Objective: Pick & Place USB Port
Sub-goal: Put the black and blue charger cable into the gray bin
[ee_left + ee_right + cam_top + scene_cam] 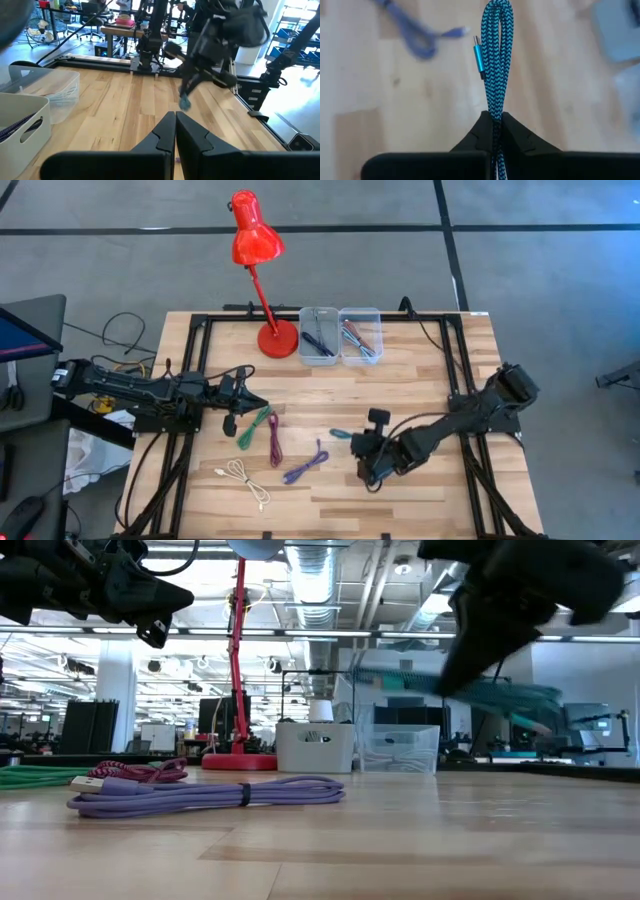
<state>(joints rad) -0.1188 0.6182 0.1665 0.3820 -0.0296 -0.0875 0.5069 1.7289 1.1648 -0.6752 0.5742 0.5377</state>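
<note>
My right gripper (495, 120) is shut on a bundled teal braided USB cable (495, 60), whose blue metal plug (478, 55) lies beside the strands. In the high view this gripper (362, 452) stands right of the table's middle, with the cable's end (340, 434) poking out to its left. In the low view the cable (505, 695) hangs in the air. My left gripper (256, 402) waits shut at the left, level above the table. On the boards lie a green cable (255, 427), a magenta one (274, 440), a purple one (306, 464) and a white one (245, 478). My right gripper pinches the teal cable's bundled strands (494, 111) between its two fingers, several strands together. The looped end and the plug stick out beyond the fingertips. The fingers slant down from the table's right side and lie along the bundle. The cable is lifted clear of the table.
A white bin and a clear one (319, 335) (361, 335) with cables inside stand at the far edge's middle, beside a red desk lamp (257, 242) on its round base (278, 338). Bare boards lie near the front right corner (440, 500).
</note>
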